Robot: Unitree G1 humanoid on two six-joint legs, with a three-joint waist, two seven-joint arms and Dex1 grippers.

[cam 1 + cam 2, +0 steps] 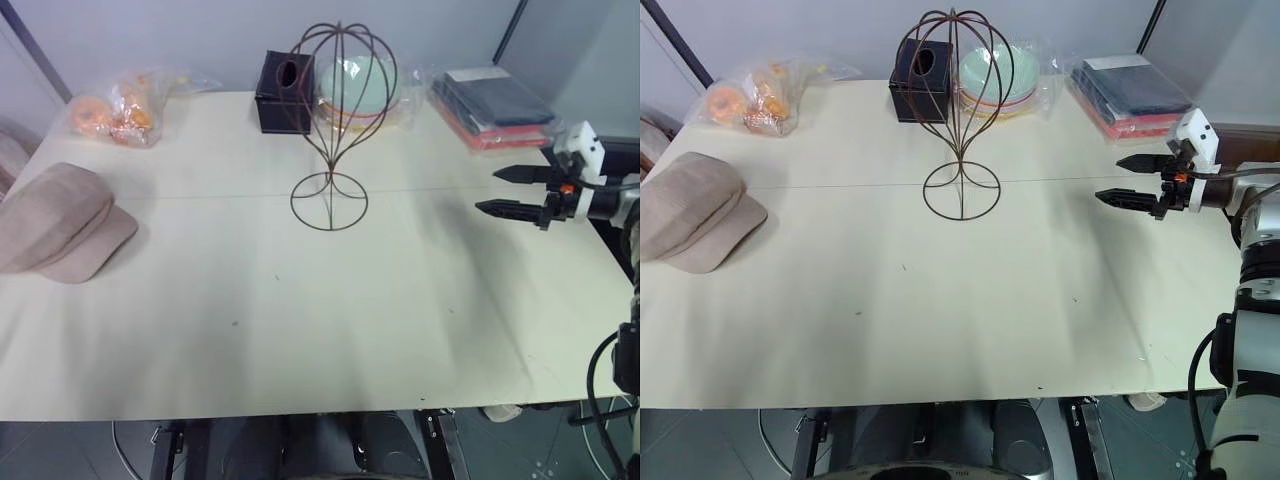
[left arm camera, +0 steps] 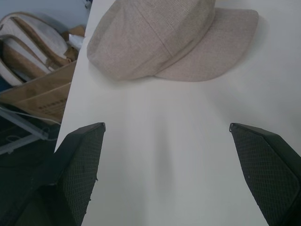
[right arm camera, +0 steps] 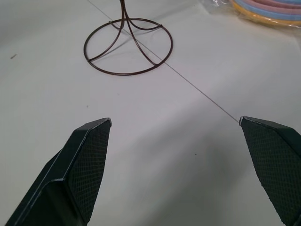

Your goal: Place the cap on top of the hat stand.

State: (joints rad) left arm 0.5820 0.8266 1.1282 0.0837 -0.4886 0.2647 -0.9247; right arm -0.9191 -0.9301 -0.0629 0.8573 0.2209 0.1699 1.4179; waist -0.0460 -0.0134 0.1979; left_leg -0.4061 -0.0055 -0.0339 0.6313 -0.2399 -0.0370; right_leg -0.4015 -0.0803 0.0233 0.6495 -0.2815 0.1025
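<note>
The beige cap point(image 1: 60, 222) lies flat on the table's left edge, brim toward the middle. In the left wrist view the cap point(image 2: 164, 37) sits a short way ahead of my left gripper point(image 2: 167, 141), whose fingers stand wide open and empty over the table edge. The dark wire hat stand point(image 1: 338, 120) rises upright at the table's middle back, its ring base point(image 3: 128, 46) on the tabletop. My right gripper point(image 1: 502, 192) hovers open and empty over the right side of the table, pointing toward the stand.
A dark square box point(image 1: 283, 92) and a bagged stack of bowls point(image 1: 360, 90) stand right behind the hat stand. A bag of orange items point(image 1: 115, 112) lies back left, folded cloths in plastic point(image 1: 492, 108) back right. The cream table point(image 1: 300, 330) has bare room in front.
</note>
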